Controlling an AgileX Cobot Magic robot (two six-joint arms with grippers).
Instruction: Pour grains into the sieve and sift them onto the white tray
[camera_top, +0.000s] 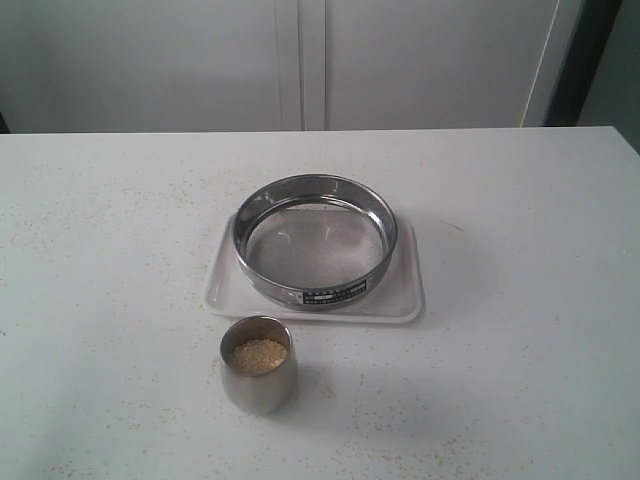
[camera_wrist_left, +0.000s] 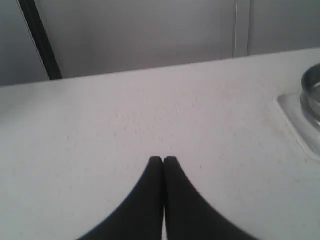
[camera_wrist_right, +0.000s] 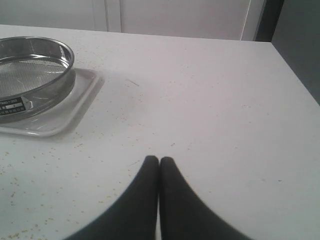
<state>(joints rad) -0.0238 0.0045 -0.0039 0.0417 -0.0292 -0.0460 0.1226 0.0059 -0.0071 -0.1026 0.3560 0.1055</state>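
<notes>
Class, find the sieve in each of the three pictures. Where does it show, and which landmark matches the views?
Exterior view: the sieve sits mid-picture on the white tray, behind the steel cup.
Left wrist view: only a sliver of its rim shows, cut by the picture's edge.
Right wrist view: only its right part shows, label strip facing the camera.
Shared landmark: the white tray's rounded corner beneath it.
</notes>
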